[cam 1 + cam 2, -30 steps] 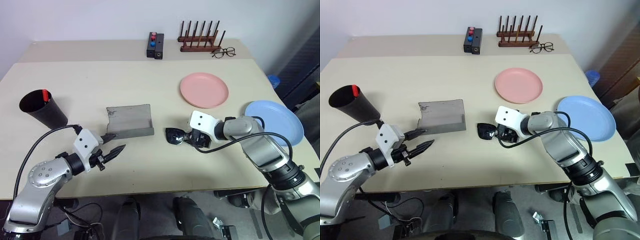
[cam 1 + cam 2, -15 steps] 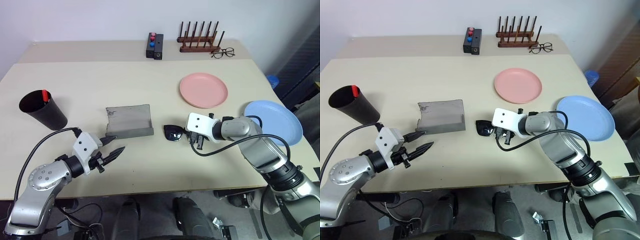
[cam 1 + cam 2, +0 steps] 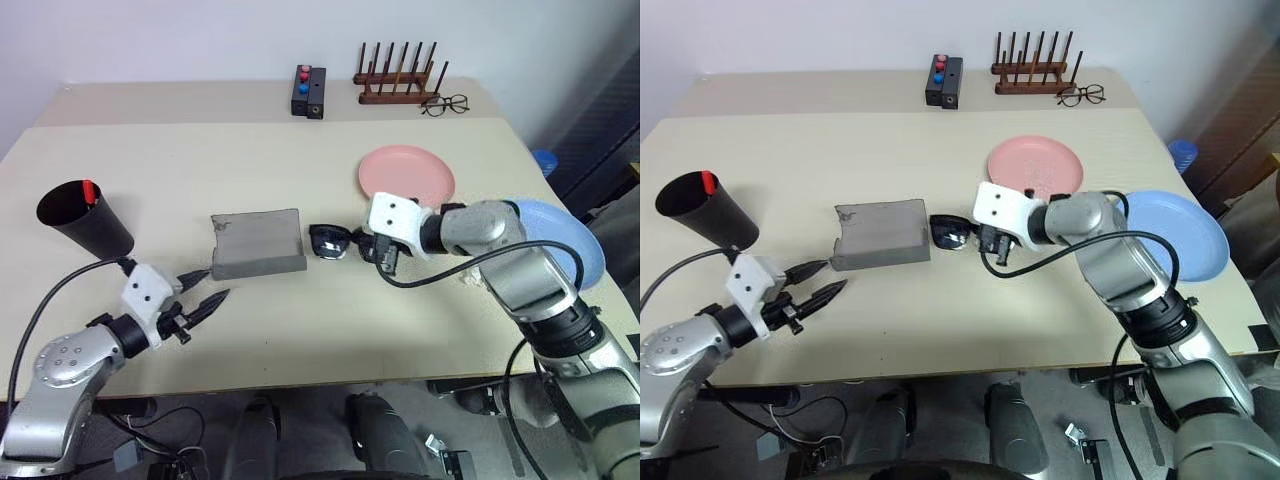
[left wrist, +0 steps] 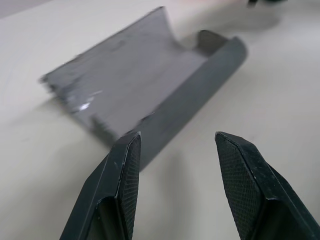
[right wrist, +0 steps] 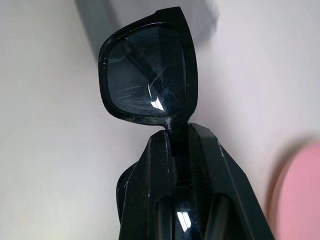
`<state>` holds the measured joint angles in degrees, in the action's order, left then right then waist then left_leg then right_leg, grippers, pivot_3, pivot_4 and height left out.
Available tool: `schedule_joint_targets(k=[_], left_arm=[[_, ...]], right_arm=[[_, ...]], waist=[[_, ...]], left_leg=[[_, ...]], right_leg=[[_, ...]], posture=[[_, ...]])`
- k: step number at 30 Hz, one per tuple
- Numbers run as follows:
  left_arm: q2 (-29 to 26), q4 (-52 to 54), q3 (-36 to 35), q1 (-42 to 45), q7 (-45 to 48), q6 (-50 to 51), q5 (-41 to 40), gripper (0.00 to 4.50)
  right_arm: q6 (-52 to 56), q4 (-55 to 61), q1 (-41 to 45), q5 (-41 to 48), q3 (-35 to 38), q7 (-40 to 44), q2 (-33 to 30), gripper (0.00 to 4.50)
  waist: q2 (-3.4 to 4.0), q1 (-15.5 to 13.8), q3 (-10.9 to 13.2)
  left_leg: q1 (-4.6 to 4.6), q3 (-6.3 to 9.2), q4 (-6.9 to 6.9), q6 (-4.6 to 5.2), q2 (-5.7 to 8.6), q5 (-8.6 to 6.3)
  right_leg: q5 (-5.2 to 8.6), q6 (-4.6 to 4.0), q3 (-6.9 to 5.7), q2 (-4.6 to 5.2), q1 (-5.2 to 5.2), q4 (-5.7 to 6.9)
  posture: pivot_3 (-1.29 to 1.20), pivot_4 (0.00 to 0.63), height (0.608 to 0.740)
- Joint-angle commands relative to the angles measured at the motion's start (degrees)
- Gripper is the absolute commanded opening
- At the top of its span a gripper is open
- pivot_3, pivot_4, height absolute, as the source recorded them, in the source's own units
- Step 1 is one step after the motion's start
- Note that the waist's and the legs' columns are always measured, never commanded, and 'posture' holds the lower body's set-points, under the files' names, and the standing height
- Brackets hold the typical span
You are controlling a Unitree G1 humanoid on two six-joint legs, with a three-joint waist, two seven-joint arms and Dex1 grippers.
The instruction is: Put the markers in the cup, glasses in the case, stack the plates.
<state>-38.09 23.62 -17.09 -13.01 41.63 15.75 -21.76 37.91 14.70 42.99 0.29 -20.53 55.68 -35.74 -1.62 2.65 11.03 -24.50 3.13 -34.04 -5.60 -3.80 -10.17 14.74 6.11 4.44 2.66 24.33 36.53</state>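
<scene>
- The sunglasses (image 3: 332, 242) have a thick glossy black frame and dark lenses; the lens facing the right wrist view shows fine scratches and a small glint.
- The right gripper (image 5: 178, 145) has its fingers clamped together on the bridge of the sunglasses and holds them off the table (image 3: 300, 160), just beside the right end of the glasses case (image 3: 258, 244).
- The glasses case is grey with a felt-like surface. It lies open near the table's middle, its lid flat and its curved tray towards the robot.
- The left gripper (image 3: 203, 291) has its fingers apart and holds nothing, near the case's front left corner without touching it.
- The black tapered cup (image 3: 84, 217) stands at the table's left, with a red marker cap (image 3: 90, 189) showing above its rim.
- The pink plate (image 3: 408, 177) lies right of centre; the light blue plate (image 3: 565, 245) lies at the right edge, apart from it.
</scene>
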Motion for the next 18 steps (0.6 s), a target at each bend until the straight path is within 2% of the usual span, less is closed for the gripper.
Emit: schedule_joint_targets(k=[1, 8, 13, 18], left_arm=[[0.0, -0.6, -3.7, -1.6, 0.4, -2.1, -0.4, 2.41], [1.6, -2.1, -8.8, -4.1, 0.7, -5.0, -2.4, 2.41], [2.4, -0.5, -9.9, -6.5, 0.3, -4.6, -2.7, 2.41], [3.2, 1.2, -9.3, -7.6, -0.8, -3.9, -2.6, 2.41]], right_arm=[[-0.2, 0.2, 4.2, 1.7, 0.3, -0.9, 4.5, 0.05], [-6.7, -12.9, 10.3, -1.7, -5.8, -5.3, 17.3, 0.05], [-13.1, -23.9, 13.4, -4.0, -7.5, -7.3, 22.7, 0.05], [-19.0, -32.3, 14.7, -5.9, -7.8, -7.8, 25.3, 0.05]], waist=[[0.01, -0.1, 0.0], [-0.01, -0.1, 0.0], [-0.01, 0.0, 0.0], [0.00, 0.0, 0.0]], left_leg=[[0.00, 0.00, 0.00, 0.00, 0.00, 0.00], [0.00, 0.00, -0.01, 0.00, 0.00, 0.00], [-0.01, 0.00, -0.02, -0.01, 0.00, 0.01], [0.00, 0.00, 0.03, -0.01, -0.01, 0.00]], right_leg=[[0.00, 0.00, 0.00, 0.00, 0.01, 0.00], [0.00, -0.01, -0.02, 0.00, 0.02, 0.07], [0.00, -0.01, -0.02, 0.01, 0.02, 0.08], [0.00, 0.00, -0.03, -0.02, 0.09, 0.18]], posture=[[0.00, 0.150, 0.740], [0.00, 0.150, 0.740], [0.00, 0.150, 0.740], [0.00, 0.150, 0.740]])
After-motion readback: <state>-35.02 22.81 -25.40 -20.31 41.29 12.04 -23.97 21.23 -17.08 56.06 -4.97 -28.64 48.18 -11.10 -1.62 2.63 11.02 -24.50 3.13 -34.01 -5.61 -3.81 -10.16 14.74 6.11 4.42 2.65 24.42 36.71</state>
